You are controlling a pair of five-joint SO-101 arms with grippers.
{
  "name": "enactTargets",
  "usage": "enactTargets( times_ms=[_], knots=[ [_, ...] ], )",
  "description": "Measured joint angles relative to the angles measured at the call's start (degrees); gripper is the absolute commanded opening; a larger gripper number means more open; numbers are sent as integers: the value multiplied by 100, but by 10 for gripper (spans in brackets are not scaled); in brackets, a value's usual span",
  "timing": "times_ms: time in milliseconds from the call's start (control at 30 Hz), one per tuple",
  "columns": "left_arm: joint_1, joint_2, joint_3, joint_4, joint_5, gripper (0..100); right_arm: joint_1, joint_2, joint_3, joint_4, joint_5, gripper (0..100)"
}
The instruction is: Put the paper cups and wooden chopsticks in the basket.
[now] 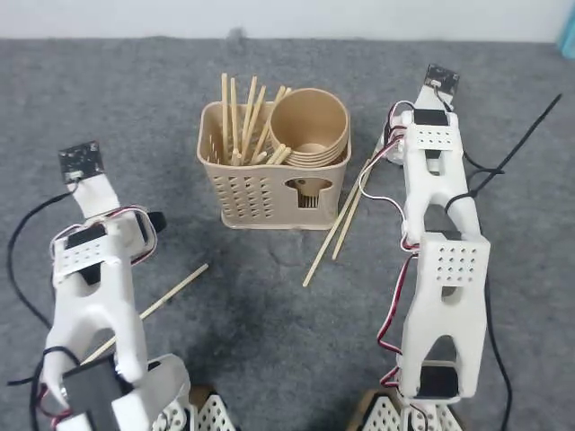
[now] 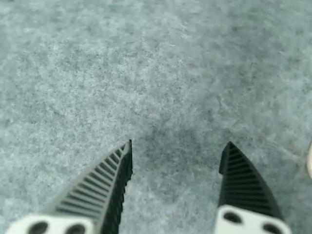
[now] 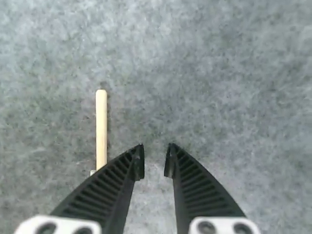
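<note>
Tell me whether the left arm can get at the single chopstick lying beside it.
Probably yes: the chopstick lies bare on the carpet beside that arm, and the left gripper has its jaws open.

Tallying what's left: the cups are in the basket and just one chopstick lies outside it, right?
No. The high view shows three outside: two chopsticks beside the basket, another chopstick lying apart. The cups are in the basket.

Chopstick [image 3: 101, 129] end behind right gripper's left pincer
</note>
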Motion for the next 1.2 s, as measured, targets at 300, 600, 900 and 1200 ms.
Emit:
enactTargets(
  times_ms=[300, 600, 900, 1200],
  knots=[
    [-9, 0, 0, 0, 0, 279, 0, 0, -70, 308, 0, 91],
    [70, 0, 0, 0, 0, 279, -70, 18, -387, 440, 0, 91],
    [114, 0, 0, 0, 0, 279, -105, 26, -774, 475, 0, 91],
    [193, 0, 0, 0, -9, 279, -105, 44, -791, -123, 0, 91]
  ],
)
